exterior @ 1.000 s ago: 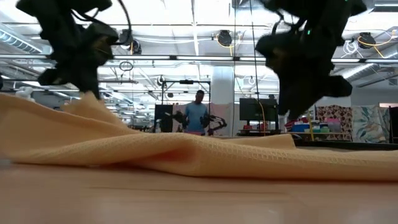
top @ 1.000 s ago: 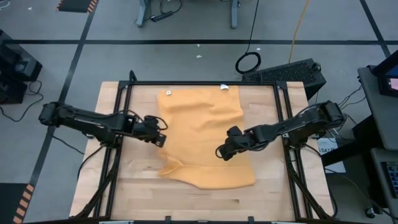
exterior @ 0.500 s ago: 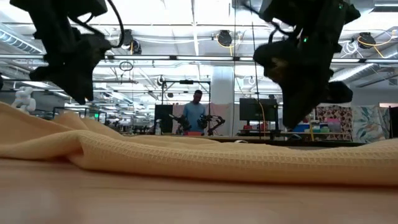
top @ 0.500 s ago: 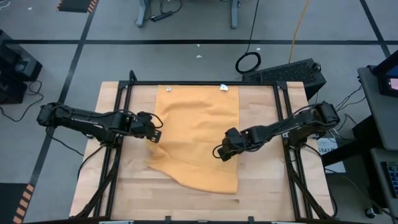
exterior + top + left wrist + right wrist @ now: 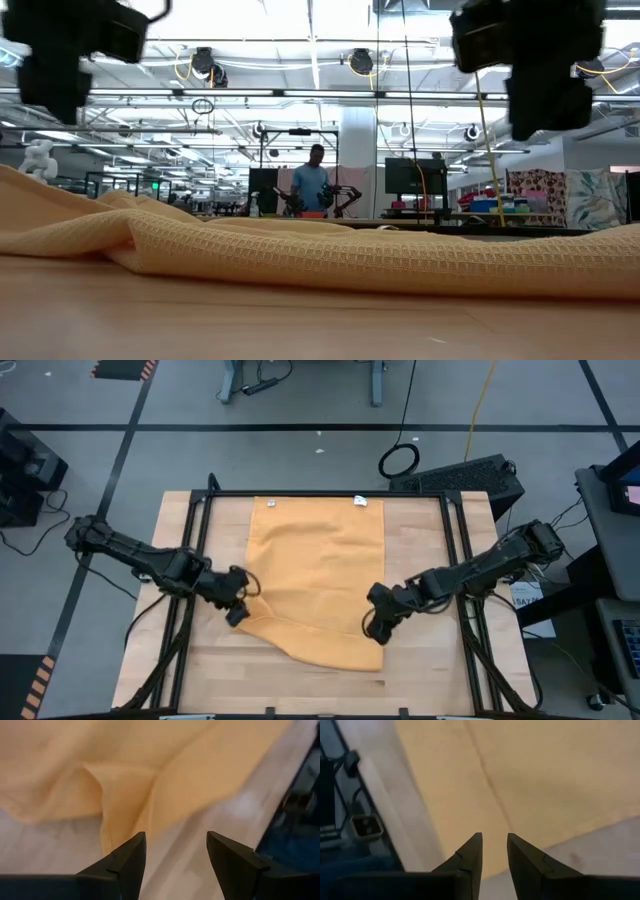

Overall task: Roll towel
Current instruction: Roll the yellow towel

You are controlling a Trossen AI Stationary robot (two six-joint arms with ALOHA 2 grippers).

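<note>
The mustard-yellow towel [image 5: 315,575] lies spread on the wooden table, its far edge at the far frame bar and its near edge slanting. In the low view the towel [image 5: 300,255] lies in low wrinkles. My left gripper [image 5: 237,612] hovers open over the towel's near left corner, where a small fold [image 5: 117,800] stands up. The left wrist view shows my left gripper [image 5: 176,840] with cloth edge and bare wood below its fingers. My right gripper [image 5: 375,628] hovers over the towel's right edge near the near corner. In the right wrist view my right gripper [image 5: 495,840] stands slightly open with nothing between its fingers.
Black frame rails [image 5: 200,560] [image 5: 457,550] run along the table's left and right sides. Two small white tags [image 5: 270,505] [image 5: 361,501] sit at the far edge. Bare wood [image 5: 300,695] shows by the near edge. A person [image 5: 315,185] stands far off in the room.
Both grippers have risen and gone toward the table's near edge. The towel's near right part has been drawn to the left and the towel has narrowed. The raised ridge under my left gripper has dropped, and the cloth now lies low.
</note>
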